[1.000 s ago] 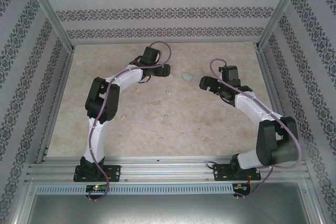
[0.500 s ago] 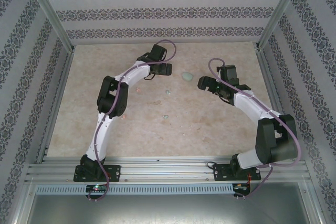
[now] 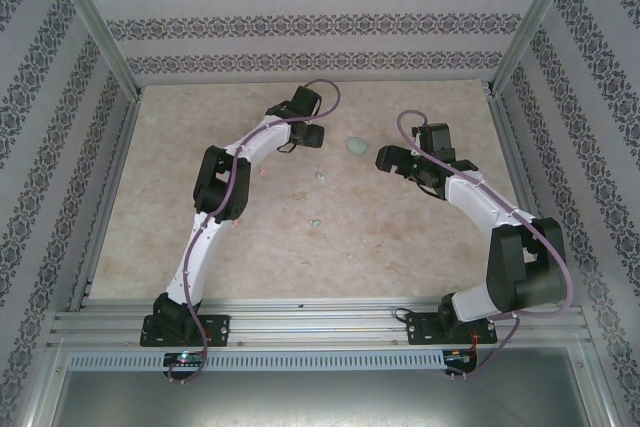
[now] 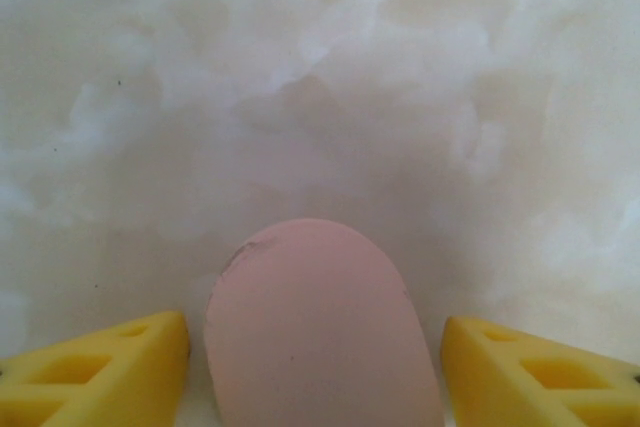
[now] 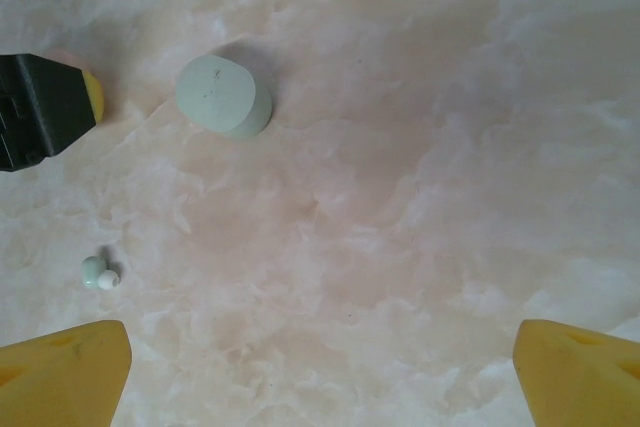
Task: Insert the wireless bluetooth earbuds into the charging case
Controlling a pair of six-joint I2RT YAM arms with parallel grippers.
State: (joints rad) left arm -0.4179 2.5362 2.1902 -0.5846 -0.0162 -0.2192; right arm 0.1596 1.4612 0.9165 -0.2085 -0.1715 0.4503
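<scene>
Left claw has come down and narrows around the pink case, not yet touching it, so a grab looks imminent; right claw gapes wide.

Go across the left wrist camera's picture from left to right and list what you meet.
One yellow finger → pink case → the other yellow finger.

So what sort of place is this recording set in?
Probably a purpose-built robot test booth, not a home: patterned wallpaper panels wall in a beige marble-look tabletop, bare aluminium frame posts hold the corners, and white robot arms are bolted to a metal rail at its near edge.
</scene>
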